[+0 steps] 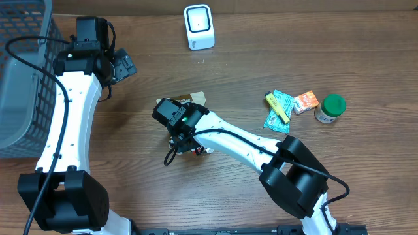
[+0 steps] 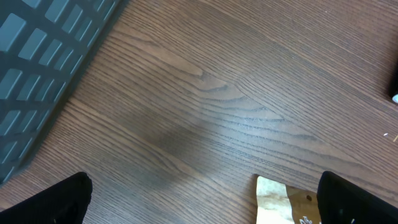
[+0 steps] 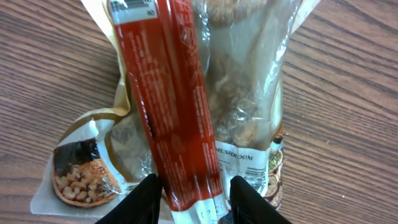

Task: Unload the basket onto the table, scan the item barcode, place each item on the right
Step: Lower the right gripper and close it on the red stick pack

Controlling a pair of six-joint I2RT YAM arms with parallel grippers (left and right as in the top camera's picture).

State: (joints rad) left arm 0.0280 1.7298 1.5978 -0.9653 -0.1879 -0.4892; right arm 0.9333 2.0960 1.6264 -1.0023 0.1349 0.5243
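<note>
A long red packet (image 3: 171, 106) lies lengthwise over a clear and brown mushroom bag (image 3: 249, 93) on the wooden table. My right gripper (image 3: 193, 196) is partly open around the packet's near end, with one black finger on each side of it. From above, the right gripper (image 1: 191, 145) covers most of the bag (image 1: 196, 98), and a bit of red shows at its tips. The white barcode scanner (image 1: 198, 26) stands at the far edge. My left gripper (image 1: 124, 65) hangs open and empty near the basket; its wrist view shows the left gripper (image 2: 205, 208) over bare wood beside the bag's corner (image 2: 280, 202).
A grey mesh basket (image 1: 19, 78) fills the left side. On the right lie green and yellow packets (image 1: 279, 112), a small orange box (image 1: 305, 102) and a green-lidded jar (image 1: 331, 108). The right arm's links stretch from the lower right toward the middle.
</note>
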